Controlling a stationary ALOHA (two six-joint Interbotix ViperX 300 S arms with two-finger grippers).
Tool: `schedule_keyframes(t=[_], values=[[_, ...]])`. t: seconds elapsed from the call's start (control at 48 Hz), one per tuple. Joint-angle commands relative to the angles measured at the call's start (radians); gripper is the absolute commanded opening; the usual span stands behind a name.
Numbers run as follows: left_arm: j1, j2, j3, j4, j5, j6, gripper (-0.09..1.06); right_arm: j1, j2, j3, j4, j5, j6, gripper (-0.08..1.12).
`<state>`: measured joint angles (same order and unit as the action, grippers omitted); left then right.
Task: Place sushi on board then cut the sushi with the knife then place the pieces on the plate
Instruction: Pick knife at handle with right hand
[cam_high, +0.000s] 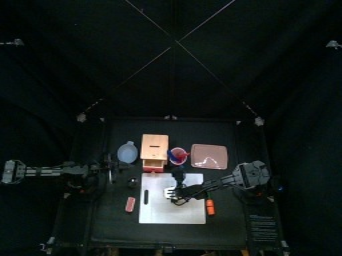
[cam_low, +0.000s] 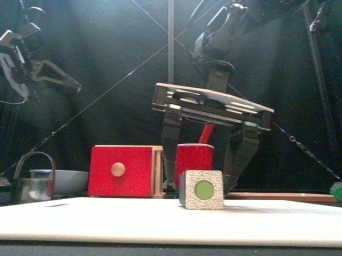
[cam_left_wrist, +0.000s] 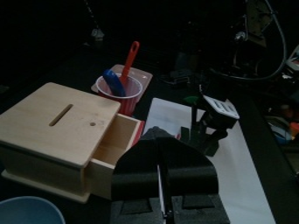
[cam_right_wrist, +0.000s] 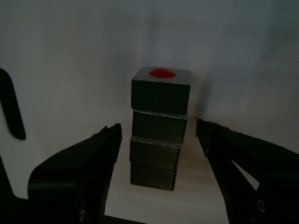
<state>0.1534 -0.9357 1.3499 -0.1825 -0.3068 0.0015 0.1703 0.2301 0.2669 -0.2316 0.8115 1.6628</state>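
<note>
Right wrist: right gripper (cam_right_wrist: 158, 131) jaws spread either side of the sushi roll (cam_right_wrist: 160, 122), centre frame, not touching.
Front: roll lower centre on white board (cam_low: 107, 220).
Top: board lower centre.
Left wrist: left gripper (cam_left_wrist: 159, 179) closed, bottom centre; wooden box (cam_left_wrist: 65, 131) left.

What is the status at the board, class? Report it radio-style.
Right gripper fingers open astride the sushi roll. Roll lying on the white board, in slices. Left gripper parked off to the left. Nothing in the way.
</note>
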Motion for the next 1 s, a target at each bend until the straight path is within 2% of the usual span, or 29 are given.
schedule_keyframes(t=[0.021, 0.188, 0.312, 0.396, 0.542, 0.708, 0.854, 1.0], values=[[0.0, 0.006, -0.026, 0.012, -0.009, 0.0, -0.02, -0.003, -0.132, 0.026, -0.008, 0.035, -0.132, 0.97], [0.0, 0.006, -0.044, 0.051, -0.012, 0.0, -0.02, -0.006, -0.307, 0.176, -0.074, 0.101, -0.347, 0.97], [-0.003, 0.006, -0.051, 0.054, -0.044, -0.003, -0.02, -0.032, -0.472, 0.357, -0.118, 0.092, -0.486, 0.97], [-0.002, 0.009, -0.051, 0.054, -0.071, -0.002, -0.02, -0.089, -0.62, 0.453, -0.144, 0.009, -0.663, 0.97], [0.002, 0.034, -0.049, 0.06, -0.104, 0.0, -0.02, -0.23, -0.788, 0.505, -0.201, -0.132, -0.982, 0.97], [0.008, 0.081, -0.051, 0.061, -0.126, 0.0, -0.02, -0.374, -0.747, 0.437, -0.192, -0.152, -1.347, 0.97], [0.014, 0.106, -0.051, 0.058, -0.138, 0.0, -0.02, -0.402, -0.638, 0.318, -0.1, -0.132, -1.626, 0.97], [0.02, 0.107, -0.051, 0.058, -0.138, 0.002, -0.02, -0.403, -0.531, 0.239, -0.038, -0.11, -1.789, 0.97]])
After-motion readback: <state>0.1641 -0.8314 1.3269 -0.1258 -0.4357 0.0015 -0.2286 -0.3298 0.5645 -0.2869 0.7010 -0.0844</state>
